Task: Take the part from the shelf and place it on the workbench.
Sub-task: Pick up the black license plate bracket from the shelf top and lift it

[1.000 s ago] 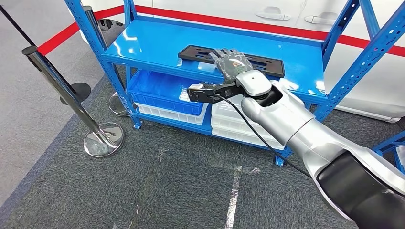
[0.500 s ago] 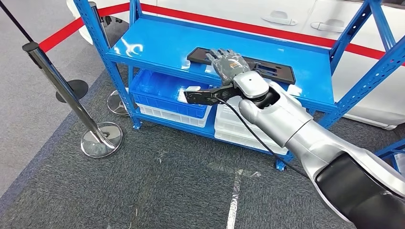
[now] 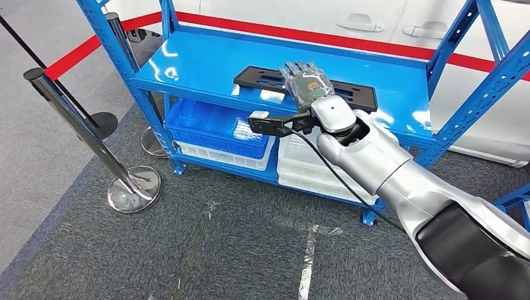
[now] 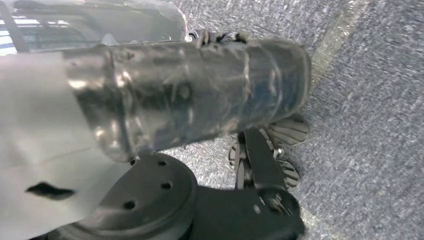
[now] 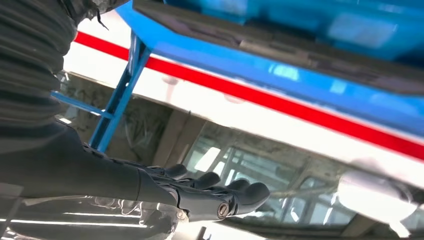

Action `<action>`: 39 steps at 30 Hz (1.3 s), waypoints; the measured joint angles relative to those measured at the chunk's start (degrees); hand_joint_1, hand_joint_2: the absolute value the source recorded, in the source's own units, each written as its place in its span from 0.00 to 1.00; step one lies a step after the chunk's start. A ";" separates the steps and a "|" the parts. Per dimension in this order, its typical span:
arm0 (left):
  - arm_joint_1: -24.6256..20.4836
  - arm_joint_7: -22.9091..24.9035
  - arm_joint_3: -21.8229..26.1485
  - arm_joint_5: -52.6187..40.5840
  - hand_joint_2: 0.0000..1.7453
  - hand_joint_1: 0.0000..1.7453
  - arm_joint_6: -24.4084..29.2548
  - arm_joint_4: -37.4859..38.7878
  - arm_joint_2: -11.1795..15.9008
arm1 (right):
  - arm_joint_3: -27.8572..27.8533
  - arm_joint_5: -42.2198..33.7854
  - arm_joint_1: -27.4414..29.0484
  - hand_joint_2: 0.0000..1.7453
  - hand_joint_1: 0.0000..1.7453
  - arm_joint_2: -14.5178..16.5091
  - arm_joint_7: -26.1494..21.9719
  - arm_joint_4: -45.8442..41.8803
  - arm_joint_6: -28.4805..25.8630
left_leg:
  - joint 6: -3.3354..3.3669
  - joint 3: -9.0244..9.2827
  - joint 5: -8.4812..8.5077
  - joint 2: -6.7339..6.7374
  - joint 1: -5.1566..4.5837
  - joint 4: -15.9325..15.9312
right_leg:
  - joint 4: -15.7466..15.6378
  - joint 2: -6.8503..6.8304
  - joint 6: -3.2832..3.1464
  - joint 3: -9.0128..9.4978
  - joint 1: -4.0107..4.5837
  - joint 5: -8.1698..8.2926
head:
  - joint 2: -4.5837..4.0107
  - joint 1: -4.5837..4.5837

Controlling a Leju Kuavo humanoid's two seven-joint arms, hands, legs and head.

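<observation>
Seen from the head camera, at the far left of the blue shelf (image 3: 206, 62): two chrome posts (image 3: 75, 119) on round bases, on grey carpet (image 3: 206, 250). Below the shelf's top board: a blue bin (image 3: 209, 122), with white bins (image 3: 300, 165) stacked to its right. On the top board, toward the front edge: the part (image 3: 262, 79), a long flat black plate with slots, lying crosswise. Over the plate's middle: the right hand (image 3: 306, 84), palm down, fingers stretched flat and apart, gripping nothing as yet; whether touching the plate or just above it, cannot tell. From the right wrist camera: the same fingers (image 5: 220, 192) held straight and loose, plate and shelf edge close by. Behind the shelf, along the rear: a red stripe (image 3: 350, 39) on a white vehicle. Left hand's state: cannot tell, the left wrist camera being blocked by a blurred dark cylinder.

Judged the reaching step, task barely begun. Best done by lowering squarely onto the plate's middle, hooking fingers over the far edge with thumb under the near one, then lifting level to avoid tipping either long end against the shelf.
</observation>
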 joint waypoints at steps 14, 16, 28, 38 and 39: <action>-0.07 0.15 -0.01 0.19 0.00 0.00 0.19 0.02 0.05 | 0.00 0.08 0.82 1.00 0.00 -0.02 -0.17 0.23 1.14 | 2.42 6.17 7.07 -0.15 0.28 -14.24 | 10.43 0.03 2.94 -3.71 0.01 -6.71 | 0.01 0.45; -0.11 0.15 -0.01 0.21 0.00 0.00 0.21 0.02 0.09 | 0.00 0.10 1.26 1.00 0.00 -0.02 -0.26 0.37 1.35 | 2.69 6.54 6.74 -0.15 0.26 -14.21 | 16.94 0.01 3.20 -7.74 -0.15 -8.27 | 0.01 0.44; 0.00 0.25 -0.01 0.38 0.00 0.00 0.39 0.02 0.05 | -0.02 0.24 1.61 1.00 0.00 0.19 -0.88 0.78 1.72 | 0.31 6.43 3.04 -0.25 0.08 -10.75 | 0.30 0.01 0.72 -1.19 -0.31 0.79 | 0.01 0.08; -0.09 0.38 -0.01 0.55 0.00 0.00 0.95 0.03 0.10 | 0.02 0.45 2.39 1.00 0.00 0.89 -1.69 1.56 2.09 | 1.09 5.36 7.53 -0.13 -0.28 -13.51 | 1.34 0.32 0.78 -0.51 0.43 -0.91 | 0.01 -0.13; -0.13 0.36 -0.01 0.56 0.00 0.00 1.01 0.03 0.10 | 0.02 0.46 2.42 1.00 0.00 0.96 -1.74 1.64 2.06 | 1.28 5.59 7.23 -0.17 -0.42 -13.87 | 1.34 0.33 1.01 -0.56 0.49 -0.97 | 0.01 -0.11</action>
